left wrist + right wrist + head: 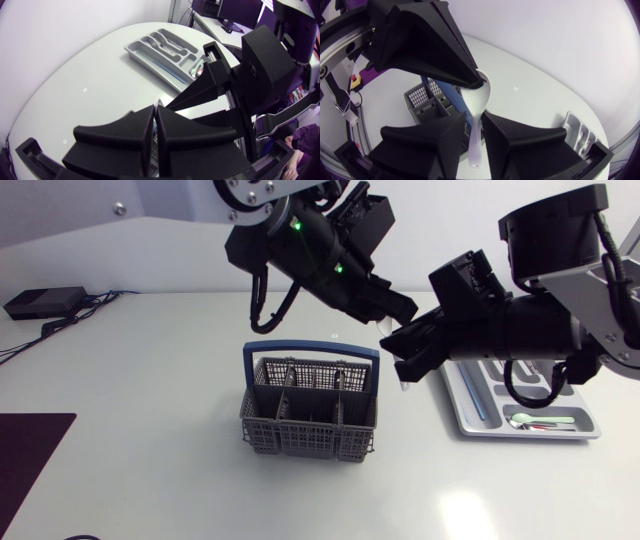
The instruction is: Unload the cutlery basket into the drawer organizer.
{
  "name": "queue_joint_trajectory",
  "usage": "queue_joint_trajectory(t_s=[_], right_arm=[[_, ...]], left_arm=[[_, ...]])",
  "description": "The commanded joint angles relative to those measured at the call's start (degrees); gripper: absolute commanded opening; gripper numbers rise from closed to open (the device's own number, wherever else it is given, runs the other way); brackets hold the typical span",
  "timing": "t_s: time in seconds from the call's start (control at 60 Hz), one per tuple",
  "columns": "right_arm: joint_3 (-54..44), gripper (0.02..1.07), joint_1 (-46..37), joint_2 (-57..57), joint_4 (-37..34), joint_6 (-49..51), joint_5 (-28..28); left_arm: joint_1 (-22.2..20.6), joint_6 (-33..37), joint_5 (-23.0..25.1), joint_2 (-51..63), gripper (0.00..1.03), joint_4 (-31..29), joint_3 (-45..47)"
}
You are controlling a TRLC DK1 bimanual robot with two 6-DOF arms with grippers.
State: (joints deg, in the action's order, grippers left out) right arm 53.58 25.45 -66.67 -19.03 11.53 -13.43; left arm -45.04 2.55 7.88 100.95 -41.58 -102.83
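Observation:
A white plastic spoon [480,100] hangs above the table, just right of the grey cutlery basket [310,405] with its blue handle. My left gripper [398,310] is shut on the rim of the spoon's bowl, seen from ahead in the right wrist view [470,75]. My right gripper [475,145] has its fingers on either side of the spoon's handle with narrow gaps showing, so it is open. In the head view it [405,358] sits right under the left one, and the handle's tip [403,386] pokes out below. The grey drawer organizer [470,395] lies to the right.
The organizer [135,50] holds a few pieces of cutlery [540,420], one of them green. The basket [427,102] stands below and behind the spoon. A black box with cables [40,302] sits at the far left, and a dark mat [25,450] at the left edge.

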Motion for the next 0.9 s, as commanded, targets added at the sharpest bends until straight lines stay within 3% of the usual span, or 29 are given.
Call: queue_joint_trajectory(t_s=[0.0, 0.067, 0.25, 0.467, 0.633, 0.883], right_arm=[[-0.23, 0.14, 0.56, -0.74, 0.92, -0.98, 0.34], [-0.50, 0.08, 0.56, -0.83, 1.18, -0.98, 0.42], [-1.11, 0.08, 0.65, -0.65, 1.27, -0.72, 0.34], [-2.69, 0.08, 0.83, 0.67, 1.10, -0.19, 0.25], [-3.57, 0.08, 1.00, 1.55, 0.75, -0.19, 0.25], [-6.03, 0.08, -0.76, 3.57, -0.05, 2.27, -1.33]], left_arm=[[0.48, -1.32, 0.73, 0.74, 0.03, -0.60, -1.85], [0.48, -1.32, 0.73, 0.74, 0.03, -0.60, -1.85], [0.48, -1.23, 0.73, 0.48, 0.05, -0.34, -2.03], [1.35, -1.14, 0.73, -0.40, 0.59, 2.03, -2.38], [1.09, -0.70, 0.73, -1.54, 0.81, 2.21, -2.12], [3.64, -0.61, 0.65, -4.71, 0.91, 3.53, -1.94]])
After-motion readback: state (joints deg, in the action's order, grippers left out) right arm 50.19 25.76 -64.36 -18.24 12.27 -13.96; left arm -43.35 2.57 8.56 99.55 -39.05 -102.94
